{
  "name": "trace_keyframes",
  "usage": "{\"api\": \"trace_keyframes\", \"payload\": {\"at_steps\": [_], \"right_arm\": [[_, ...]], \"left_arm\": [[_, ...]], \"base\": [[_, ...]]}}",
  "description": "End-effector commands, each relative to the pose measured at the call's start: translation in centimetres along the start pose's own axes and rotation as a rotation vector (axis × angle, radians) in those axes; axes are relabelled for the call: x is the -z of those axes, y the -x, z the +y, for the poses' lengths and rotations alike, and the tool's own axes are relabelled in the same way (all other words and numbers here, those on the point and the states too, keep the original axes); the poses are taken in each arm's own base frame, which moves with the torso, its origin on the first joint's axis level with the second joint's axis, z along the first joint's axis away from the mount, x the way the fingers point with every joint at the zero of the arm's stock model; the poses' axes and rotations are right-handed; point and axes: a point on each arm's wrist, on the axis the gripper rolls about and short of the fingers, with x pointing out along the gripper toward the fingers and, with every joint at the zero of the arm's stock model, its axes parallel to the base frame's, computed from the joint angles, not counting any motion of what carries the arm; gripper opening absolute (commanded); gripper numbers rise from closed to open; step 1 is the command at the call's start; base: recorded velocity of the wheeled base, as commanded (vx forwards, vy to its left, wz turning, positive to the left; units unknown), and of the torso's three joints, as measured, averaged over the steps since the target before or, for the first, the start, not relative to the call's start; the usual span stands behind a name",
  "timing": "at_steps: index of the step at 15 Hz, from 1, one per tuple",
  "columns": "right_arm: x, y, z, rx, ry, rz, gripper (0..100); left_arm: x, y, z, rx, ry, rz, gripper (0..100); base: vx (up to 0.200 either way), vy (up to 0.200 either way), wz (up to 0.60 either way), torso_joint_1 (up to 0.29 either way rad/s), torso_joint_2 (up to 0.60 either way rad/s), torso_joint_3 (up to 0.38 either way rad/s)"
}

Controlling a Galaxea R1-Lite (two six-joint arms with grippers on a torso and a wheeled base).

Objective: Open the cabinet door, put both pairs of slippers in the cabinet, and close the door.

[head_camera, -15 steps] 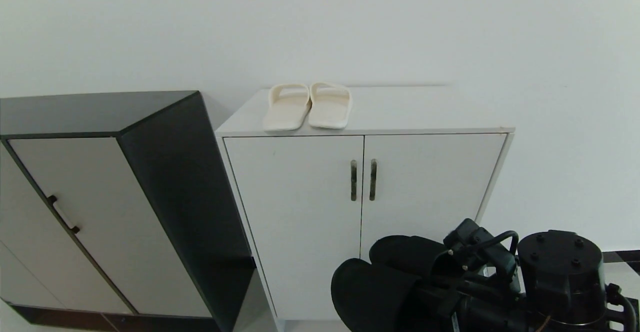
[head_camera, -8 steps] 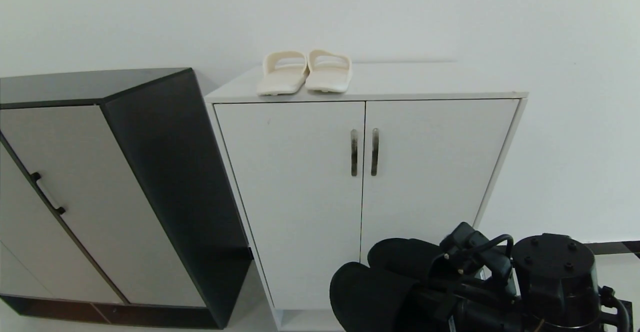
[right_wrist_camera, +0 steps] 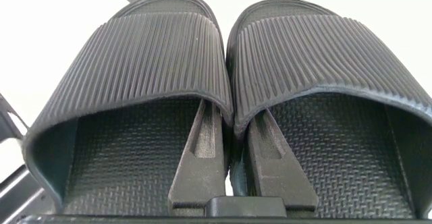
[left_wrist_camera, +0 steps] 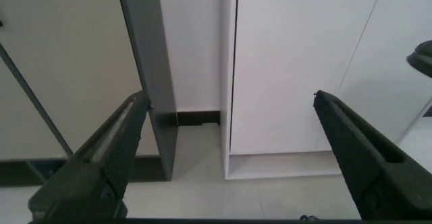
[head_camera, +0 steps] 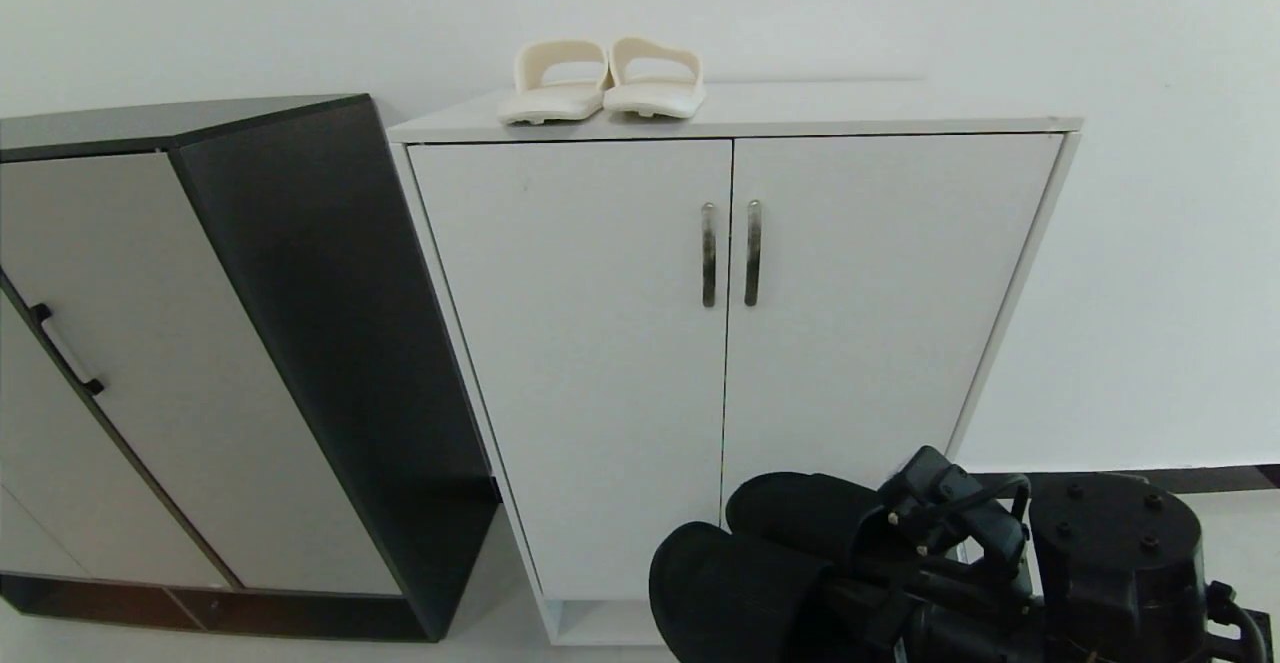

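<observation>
With both doors shut, opening comes first. I'd hold the black slippers (head_camera: 760,563) low, clear of the door's swing, while the free arm takes a handle (head_camera: 708,253). The right gripper (right_wrist_camera: 233,113) pinches the pair's adjoining walls, one finger inside each slipper, seemingly firmly. The left gripper (left_wrist_camera: 229,97) gapes wide and empty near the cabinet (head_camera: 600,393) foot. The cream slippers (head_camera: 600,78) sit on top.
</observation>
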Motion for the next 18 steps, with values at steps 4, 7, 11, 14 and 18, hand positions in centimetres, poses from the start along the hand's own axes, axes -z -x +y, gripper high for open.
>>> {"api": "trace_keyframes", "payload": {"at_steps": [4, 7, 11, 14, 18], "right_arm": [[0.4, -0.4, 0.2, -0.007, 0.003, 0.019, 0], [0.5, -0.4, 0.1, -0.006, -0.001, 0.022, 0], [0.5, -0.4, 0.1, -0.001, 0.000, 0.022, 0], [0.4, -0.3, 0.0, 0.001, -0.001, 0.017, 0], [0.5, -0.4, -0.2, 0.013, -0.003, 0.022, 0]], "left_arm": [[-5.7, -1.9, 0.0, 0.050, -0.016, 0.059, 100], [-7.3, -5.4, -0.4, 0.182, -0.007, 0.111, 100], [-9.1, -9.9, -1.5, 0.355, 0.075, 0.187, 100], [-11.7, -13.1, -3.1, 0.454, 0.106, 0.135, 100], [-15.3, -16.0, -7.1, 0.641, 0.087, 0.103, 100]], "base": [[0.000, 0.000, 0.00, 0.000, 0.00, 0.000], [0.000, 0.000, 0.00, 0.000, 0.00, 0.000], [0.000, 0.000, 0.00, 0.000, 0.00, 0.000], [0.000, 0.000, 0.00, 0.000, 0.00, 0.000], [0.000, 0.000, 0.00, 0.000, 0.00, 0.000]]}}
